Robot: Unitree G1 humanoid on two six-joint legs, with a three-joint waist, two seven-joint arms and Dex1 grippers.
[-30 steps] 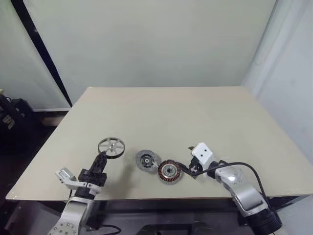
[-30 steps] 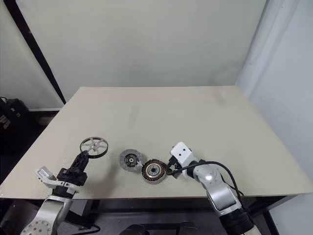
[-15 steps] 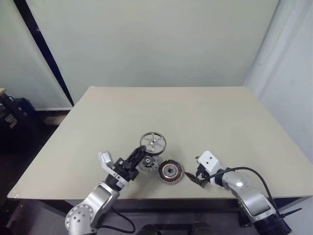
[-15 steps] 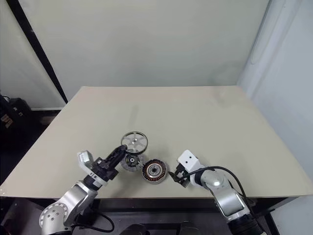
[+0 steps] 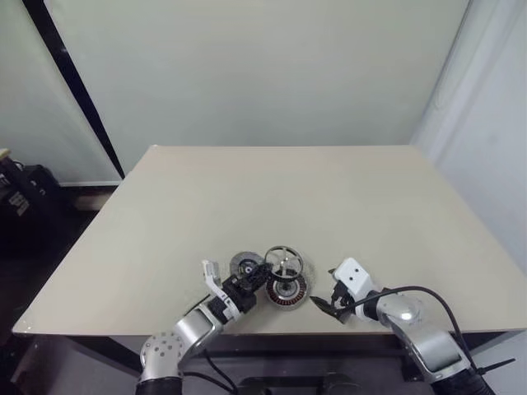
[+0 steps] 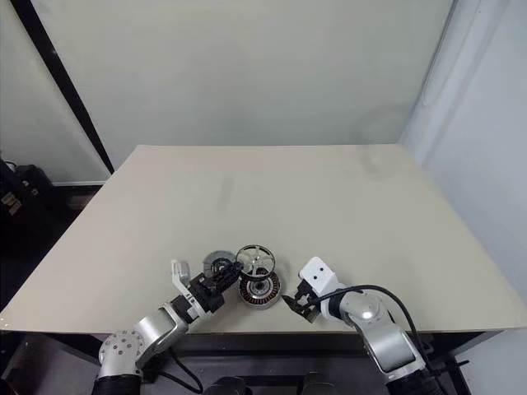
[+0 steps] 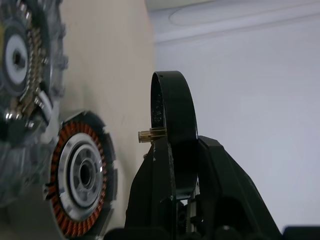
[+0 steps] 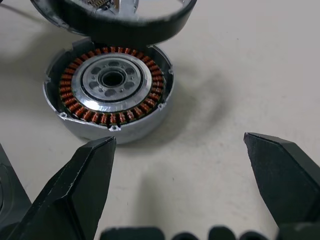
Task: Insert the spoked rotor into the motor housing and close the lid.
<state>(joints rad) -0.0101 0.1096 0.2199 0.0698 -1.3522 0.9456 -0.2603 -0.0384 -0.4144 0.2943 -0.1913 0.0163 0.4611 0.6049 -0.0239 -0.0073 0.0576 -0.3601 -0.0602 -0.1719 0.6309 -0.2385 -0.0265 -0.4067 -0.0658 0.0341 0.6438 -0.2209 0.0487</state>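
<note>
The spoked rotor (image 5: pixel 284 262) is a silver wheel held about level in the air, just above the motor housing (image 5: pixel 286 288). My left gripper (image 5: pixel 257 282) is shut on its rim, seen edge-on as a dark band (image 7: pixel 175 120) in the left wrist view. The housing (image 8: pixel 112 85), ringed with copper windings, lies flat on the table with its open face up. The lid (image 5: pixel 245 265), a flat grey disc, lies just left of the housing, behind my left fingers. My right gripper (image 5: pixel 324 306) stands open on the housing's right, a short gap away, fingertips (image 8: pixel 82 180) wide apart.
The beige table (image 5: pixel 329 206) stretches far behind the parts. All parts sit near the table's front edge (image 5: pixel 99 329). A dark bag (image 5: pixel 20 197) lies on the floor at the left.
My left gripper carried the spoked rotor rightward from the left side of the table to just above the motor housing. My right gripper drew back a little from the housing.
</note>
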